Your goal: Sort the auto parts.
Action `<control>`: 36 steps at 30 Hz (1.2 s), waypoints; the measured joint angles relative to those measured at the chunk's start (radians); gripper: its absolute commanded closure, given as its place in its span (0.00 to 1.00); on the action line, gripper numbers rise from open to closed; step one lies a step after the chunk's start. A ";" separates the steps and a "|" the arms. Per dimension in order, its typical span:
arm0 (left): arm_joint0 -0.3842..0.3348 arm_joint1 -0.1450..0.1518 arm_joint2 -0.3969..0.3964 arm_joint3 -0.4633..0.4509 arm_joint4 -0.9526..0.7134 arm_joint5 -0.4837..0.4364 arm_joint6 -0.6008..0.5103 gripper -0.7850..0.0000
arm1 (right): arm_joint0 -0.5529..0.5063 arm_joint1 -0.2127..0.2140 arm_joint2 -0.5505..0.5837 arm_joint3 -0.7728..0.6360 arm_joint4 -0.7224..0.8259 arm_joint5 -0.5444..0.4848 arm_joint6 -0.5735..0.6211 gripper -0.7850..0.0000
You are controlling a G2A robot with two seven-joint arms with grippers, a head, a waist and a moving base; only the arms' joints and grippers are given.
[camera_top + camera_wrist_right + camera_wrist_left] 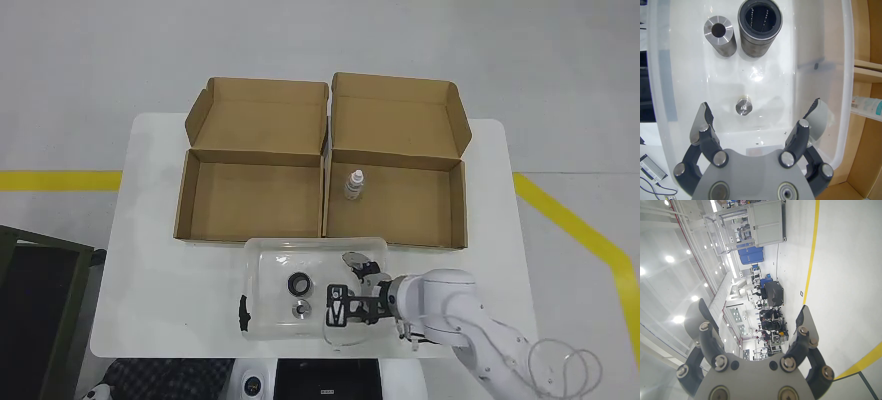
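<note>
A clear plastic bin (pixel 262 255) stands at the table's front; its wall (pixel 846 75) shows in the right wrist view. Inside stand a dark linear bearing (pixel 760 28) (pixel 298 284), a steel sleeve (pixel 719 36) (pixel 300 311) beside it, and a small steel stud (pixel 743 108). My right gripper (pixel 761 105) (pixel 338 306) hangs open inside the bin, just above the stud, which lies between the fingers and nearer one of them. My left gripper (pixel 752 305) is open and empty, pointing out into the room.
Two open cardboard boxes sit side by side behind the bin, the left box (pixel 250 200) and the right box (pixel 400 205). A small white bottle (pixel 354 185) (pixel 866 106) stands in the right box. A black clip (pixel 242 312) sits on the bin's left rim.
</note>
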 measured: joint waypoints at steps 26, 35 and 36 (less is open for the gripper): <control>0.000 0.000 0.000 0.000 0.000 0.000 0.000 0.00 | 0.062 -0.005 -0.097 0.057 0.011 0.008 0.092 1.00; 0.000 0.000 0.000 0.000 0.000 0.000 0.000 0.00 | 0.080 0.003 -0.119 0.052 0.041 0.002 0.086 1.00; 0.000 0.000 0.000 0.000 0.000 0.000 0.000 0.00 | 0.081 0.004 -0.117 0.050 0.050 0.000 0.083 1.00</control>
